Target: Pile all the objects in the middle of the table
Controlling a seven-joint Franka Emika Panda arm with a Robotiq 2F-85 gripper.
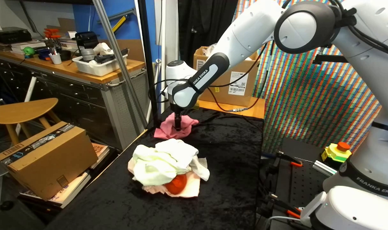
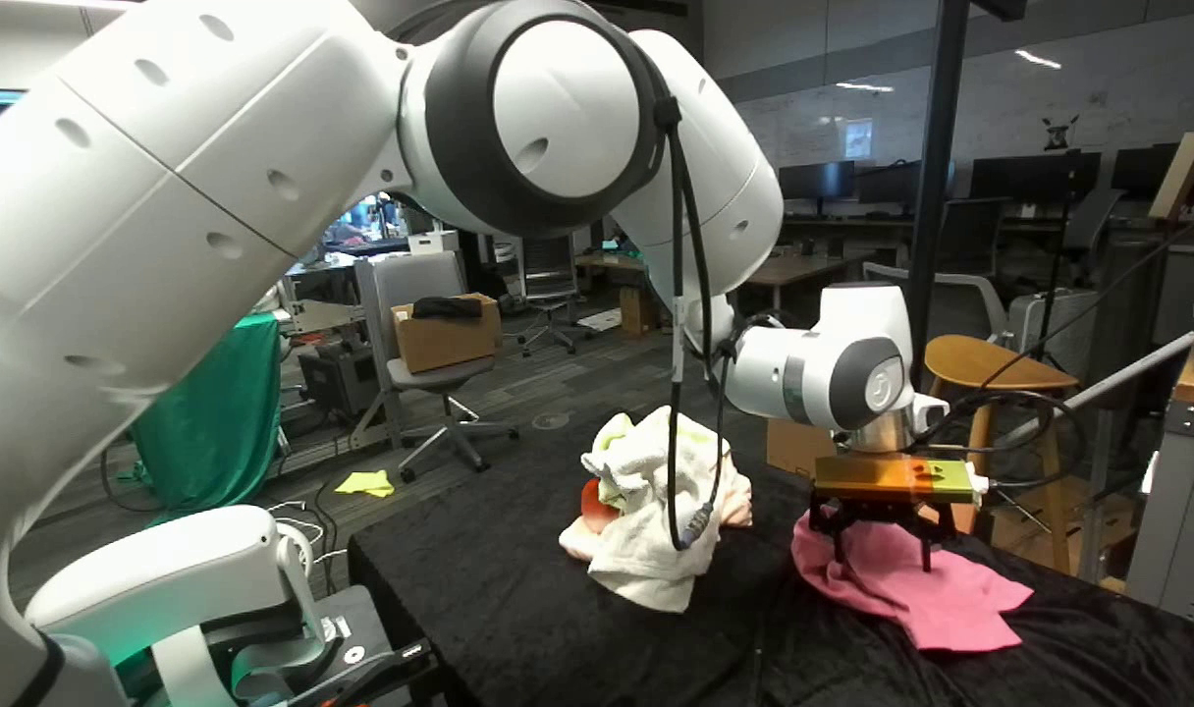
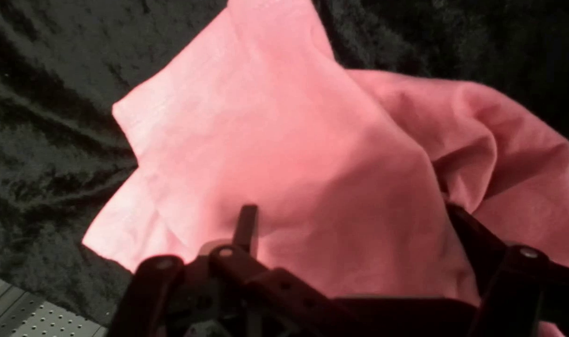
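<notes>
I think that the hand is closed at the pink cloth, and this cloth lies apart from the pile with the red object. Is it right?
Not entirely. The hand is open, not closed: the wrist view shows its fingers wide apart at the pink cloth. The rest is right: this cloth lies apart from the pile with the red object, as an exterior view shows.
</notes>
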